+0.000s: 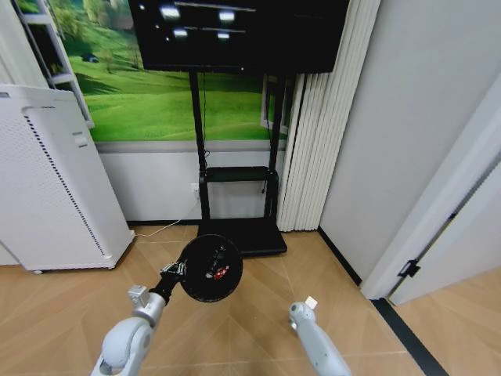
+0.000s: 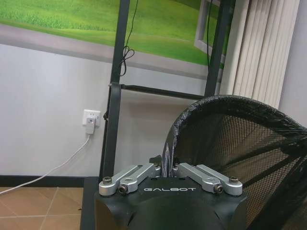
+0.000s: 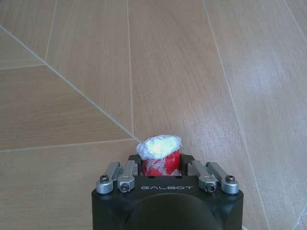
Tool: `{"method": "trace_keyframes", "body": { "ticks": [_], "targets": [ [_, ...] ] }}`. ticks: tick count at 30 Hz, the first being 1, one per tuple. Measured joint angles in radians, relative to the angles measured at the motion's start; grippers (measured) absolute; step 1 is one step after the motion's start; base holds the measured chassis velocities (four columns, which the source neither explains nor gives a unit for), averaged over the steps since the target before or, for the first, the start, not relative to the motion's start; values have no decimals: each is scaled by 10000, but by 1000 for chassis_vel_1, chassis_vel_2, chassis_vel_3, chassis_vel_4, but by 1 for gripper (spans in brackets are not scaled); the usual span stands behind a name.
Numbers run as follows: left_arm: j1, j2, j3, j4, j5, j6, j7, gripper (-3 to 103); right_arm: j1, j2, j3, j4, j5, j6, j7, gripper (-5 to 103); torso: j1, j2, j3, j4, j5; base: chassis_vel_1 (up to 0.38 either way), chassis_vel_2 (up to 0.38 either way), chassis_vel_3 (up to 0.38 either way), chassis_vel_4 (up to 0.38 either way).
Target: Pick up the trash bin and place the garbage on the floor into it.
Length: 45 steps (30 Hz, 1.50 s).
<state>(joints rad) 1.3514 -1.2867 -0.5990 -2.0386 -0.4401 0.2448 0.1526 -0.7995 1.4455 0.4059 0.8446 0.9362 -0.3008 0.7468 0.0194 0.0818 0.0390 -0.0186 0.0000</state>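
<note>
Trash bin [image 1: 211,269] sits in the lower middle of the head frame, off the floor, tipped so its open mouth faces the camera. The left tool [image 1: 174,270] has it by the rim on the bin's left side. In the left wrist view, black mesh [image 2: 240,143] takes up the right half of the frame, and the rim runs down into the pinched jaws, so the left tool is closed on the bin.

Inside the bin, a red item [image 1: 221,272] shows against the dark mesh near the middle. I judge that at least one piece of garbage is already in, but I cannot tell how many.

The right tool [image 3: 163,165] is closing on a red-and-white piece [image 3: 159,152], red below with crumpled pale wrap on top, on bare floor. In the head view, the right tool [image 1: 305,304] sits lower right of centre, apart from the bin, with a pale bit at its tip.

Judgement: bin lifted, this piece being grasped but not yet picked up. No other loose litter is visible on the floor.

Floor [image 1: 258,329] is light wood plank with angled seams. Behind stand a black TV stand [image 1: 239,227], a dark screen [image 1: 239,31] at upper centre, a white appliance [image 1: 51,180] at left, a green landscape mural [image 1: 149,94], pale vertical blinds [image 1: 321,141] and a door frame at right.
</note>
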Motion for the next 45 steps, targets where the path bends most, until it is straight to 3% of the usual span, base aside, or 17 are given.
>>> {"method": "trace_keyframes", "body": {
  "ticks": [3, 10, 16, 20, 25, 28, 29, 32, 33, 34, 35, 36, 38, 45],
  "targets": [
    [30, 4, -43, -19, 2, 20, 5, 3, -185, -100, 12, 173, 16, 33, -2, 29, 0, 0, -1, 3, -2, 0, 0, 0, 0],
    [24, -2, -110, -74, -10, 55, -7, 3, -826, -483, 188, 1094, -46, 67, -42, 28, 0, 0, 0, -2, 3, 0, 0, 0, 0],
    [110, -19, -246, -95, -12, 56, -13, 3, -1755, -1095, 659, 2902, -88, 161, -147, 28, 0, 0, 0, -2, 3, 0, 0, 0, 0],
    [-28, -52, -270, 172, -15, 47, -60, 3, -2652, -1689, 1644, 5243, -451, 219, -591, 28, 0, 0, 0, -1, 0, 0, 0, 0, 0],
    [-174, 26, -319, 514, -74, 43, -62, 3, -2857, -2049, 2104, 6060, -915, 380, -1222, 28, 0, 0, 1, -3, 1, 0, 0, 0, 0],
    [-426, 142, -380, 1009, -259, 42, -56, 3, -3007, -2612, 2152, 6687, -1226, 1210, -2509, 28, -1, 0, 1, 2, -1, 0, 0, 0, 0],
    [-426, 142, -380, 1009, -259, 42, -56, 3, -3007, -2612, 2152, 6687, -1226, 1210, -2509, 28, -1, 0, 1, 2, -1, 0, 0, 0, 0],
    [-783, 297, -339, 1450, -540, 116, -6, 3, -3354, -3082, 2059, 6891, -1956, 2981, -5049, 28, 0, 0, 0, 2, 0, 0, 0, 0, 0],
    [-783, 297, -339, 1450, -540, 116, -6, 3, -3354, -3082, 2059, 6891, -1956, 2981, -5049, 28, 0, 0, 0, 2, 0, 0, 0, 0, 0],
    [-975, 386, -248, 1673, -743, 219, 8, 3, -3583, -3300, 2004, 6901, -2315, 3860, -6315, 28, 0, 0, 0, 0, 3, 0, 0, 0, 0],
    [-1093, 434, -178, 1805, -859, 267, -7, 3, -3729, -3464, 1973, 6926, -2525, 4325, -6966, 28, 0, 0, 1, 0, 5, 0, 0, 0, 0],
    [-1093, 434, -178, 1805, -859, 267, -7, 3, -3729, -3464, 1973, 6926, -2525, 4325, -6966, 28, 0, 0, 1, 0, 5, 0, 0, 0, 0],
    [-1539, 584, 125, 2264, -1126, 418, -72, 3, -4268, -4053, 1931, 7306, -2767, 5122, -8661, 28, -1, 0, 0, -3, 3, 0, 0, 0, 0],
    [-2364, 658, 1028, 3225, -1028, 412, -185, 3, -5030, -4733, 1666, 8615, -3306, 5753, -9624, 28, 0, 0, 2, -1, 1, 0, 0, 0, 0]
  ]
}}
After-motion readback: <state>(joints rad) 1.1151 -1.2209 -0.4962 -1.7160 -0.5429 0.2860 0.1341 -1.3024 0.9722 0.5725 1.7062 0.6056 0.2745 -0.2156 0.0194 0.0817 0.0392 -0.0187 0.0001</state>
